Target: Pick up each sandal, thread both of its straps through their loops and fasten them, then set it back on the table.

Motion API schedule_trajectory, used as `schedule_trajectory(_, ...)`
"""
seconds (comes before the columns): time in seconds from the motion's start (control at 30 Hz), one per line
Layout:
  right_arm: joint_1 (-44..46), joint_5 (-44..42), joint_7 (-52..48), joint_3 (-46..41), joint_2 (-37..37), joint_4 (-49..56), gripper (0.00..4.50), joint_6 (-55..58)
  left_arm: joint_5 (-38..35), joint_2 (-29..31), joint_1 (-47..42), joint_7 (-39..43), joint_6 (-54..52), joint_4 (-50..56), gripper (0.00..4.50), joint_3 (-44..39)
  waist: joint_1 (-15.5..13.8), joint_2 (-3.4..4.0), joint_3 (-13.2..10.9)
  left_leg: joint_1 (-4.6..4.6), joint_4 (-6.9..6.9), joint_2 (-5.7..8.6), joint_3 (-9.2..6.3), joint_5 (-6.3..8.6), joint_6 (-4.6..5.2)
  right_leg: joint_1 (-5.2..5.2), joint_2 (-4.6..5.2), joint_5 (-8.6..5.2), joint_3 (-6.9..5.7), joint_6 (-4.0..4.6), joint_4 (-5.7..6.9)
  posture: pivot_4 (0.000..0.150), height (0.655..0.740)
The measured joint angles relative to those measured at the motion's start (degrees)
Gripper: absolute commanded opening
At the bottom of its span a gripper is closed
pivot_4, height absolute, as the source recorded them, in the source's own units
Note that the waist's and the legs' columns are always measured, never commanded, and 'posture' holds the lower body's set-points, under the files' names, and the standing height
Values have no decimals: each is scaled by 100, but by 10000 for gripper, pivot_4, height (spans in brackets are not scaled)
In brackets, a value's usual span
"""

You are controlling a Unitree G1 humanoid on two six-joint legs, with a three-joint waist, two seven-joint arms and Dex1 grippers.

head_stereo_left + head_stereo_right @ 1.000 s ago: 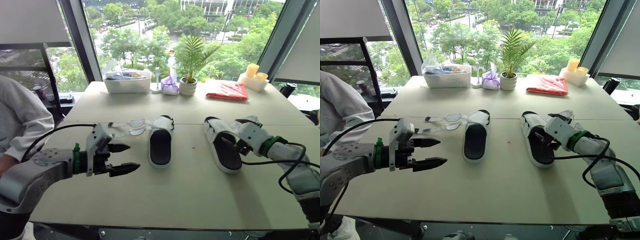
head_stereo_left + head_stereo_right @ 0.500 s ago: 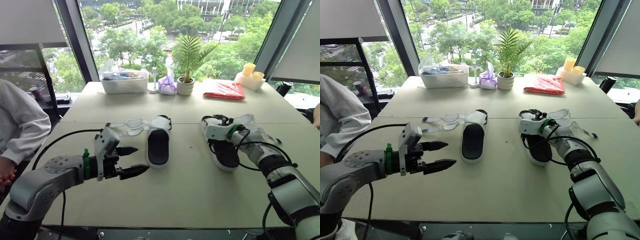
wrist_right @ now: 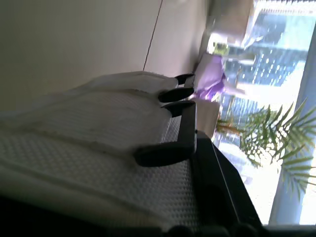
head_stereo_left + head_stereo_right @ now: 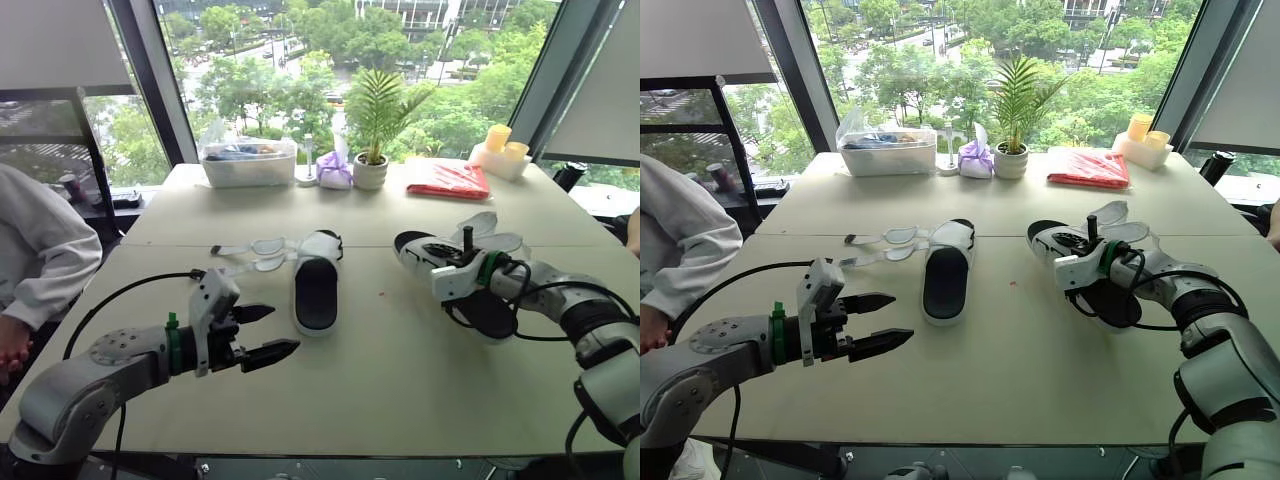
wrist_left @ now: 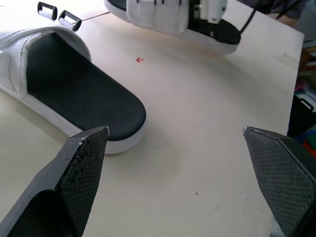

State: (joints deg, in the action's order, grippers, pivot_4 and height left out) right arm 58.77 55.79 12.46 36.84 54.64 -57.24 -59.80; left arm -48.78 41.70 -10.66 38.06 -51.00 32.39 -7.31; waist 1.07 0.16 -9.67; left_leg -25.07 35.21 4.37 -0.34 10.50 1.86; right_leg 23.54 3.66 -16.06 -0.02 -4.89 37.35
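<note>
Fingers of the right end effector (image 4: 458,262) clamp the white upper of the right sandal (image 4: 490,312), which sits tilted at centre right, its straps (image 4: 478,222) loose. At lower left, the left end effector (image 4: 283,330) hovers wide open and empty above the worktop (image 4: 380,390), near the left sandal (image 4: 316,292). Pickup seems underway; threading next needs the free end effector on a strap.

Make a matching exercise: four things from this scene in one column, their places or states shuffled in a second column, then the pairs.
Things
1. left gripper
2. left sandal
3. right sandal
4. red bag

States
A. held by the right gripper
B. lying flat, straps spread out to its side
C. open, over the table
D. at the far side of the table, near the window

Pairs: 1-C, 2-B, 3-A, 4-D
</note>
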Motion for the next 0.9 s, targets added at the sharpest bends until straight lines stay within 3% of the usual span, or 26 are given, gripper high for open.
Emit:
schedule_trajectory(0.23,399,2256,2569,1322,114,817,176,-1625,211,-201,-100,79,188,-254,45000,323,-25,-4,-3,22,-8,-2,2,-21,-27,9,-4,-23,7,41,55,1500,7388)
schedule_trajectory(0.53,1169,4765,6577,3605,-241,842,176,-406,231,-361,57,13,208,-187,45000,382,-63,-7,-3,65,-37,-1,-3,-38,-63,-8,-9,-43,8,77,81,1500,7388)
schedule_trajectory(0.63,1318,5094,7355,4149,-448,578,176,-61,235,-374,86,1,208,-186,45000,385,-52,-7,-3,71,-50,-1,-4,-43,-70,-7,-11,-42,7,75,83,1500,7388)
schedule_trajectory(0.73,1422,5122,7500,4370,-688,227,176,-24,255,-419,85,-35,208,-182,45000,400,-39,-11,-1,90,-59,-1,-4,-46,-70,-23,-14,-38,7,68,82,1500,7388)
schedule_trajectory(0.77,1436,5094,7500,4397,-742,132,7979,-33,256,-420,85,-43,208,-182,45000,416,-37,-12,0,99,-60,-1,-4,-47,-70,-32,-14,-38,7,68,82,1500,7388)
schedule_trajectory(0.83,1439,5010,7479,4452,-864,-75,14532,-98,265,-419,85,-49,208,-182,45000,425,-38,-12,0,109,-64,-1,-4,-47,-70,-40,-14,-39,7,70,82,1500,7388)
schedule_trajectory(0.9,1425,4879,7426,4487,-885,-155,24067,-202,333,-419,77,-49,237,-191,45000,454,-37,-12,0,111,-67,-1,-5,-50,-72,-39,-15,-38,7,68,83,1500,7388)
